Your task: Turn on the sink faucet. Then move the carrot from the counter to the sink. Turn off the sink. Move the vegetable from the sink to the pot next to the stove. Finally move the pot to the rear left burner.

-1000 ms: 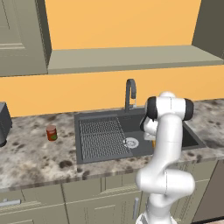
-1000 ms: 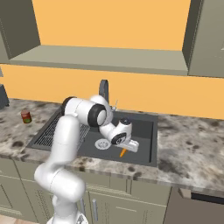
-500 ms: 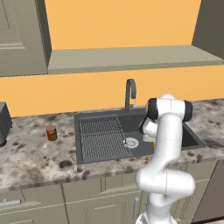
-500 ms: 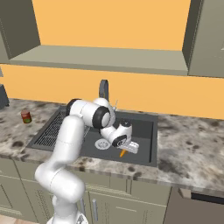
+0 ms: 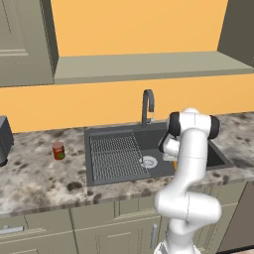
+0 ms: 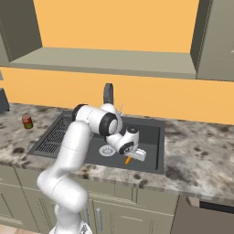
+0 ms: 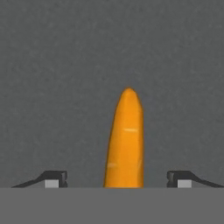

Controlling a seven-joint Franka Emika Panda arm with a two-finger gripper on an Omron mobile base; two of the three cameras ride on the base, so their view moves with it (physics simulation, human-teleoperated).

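Carrot [image 7: 124, 140] — orange, tapered, lying flat on dark sink [image 6: 151, 137] basin floor.

Sink [image 5: 111, 174] set into table [image 5: 39, 181], drainer section on its left, round drain [image 5: 148, 161] near middle. Faucet [image 5: 147, 105] behind basin at back rim. Can [image 5: 58, 151] on table left of sink, well apart from it. Microwave [image 5: 4, 141] at far left edge of table. Tool [image 6: 132, 156] low inside basin, right of drain. Carrot [image 7: 124, 142] between tool's fingers [image 7: 53, 178], tip pointing away over basin floor. Shelf [image 5: 149, 65] on wall above faucet.
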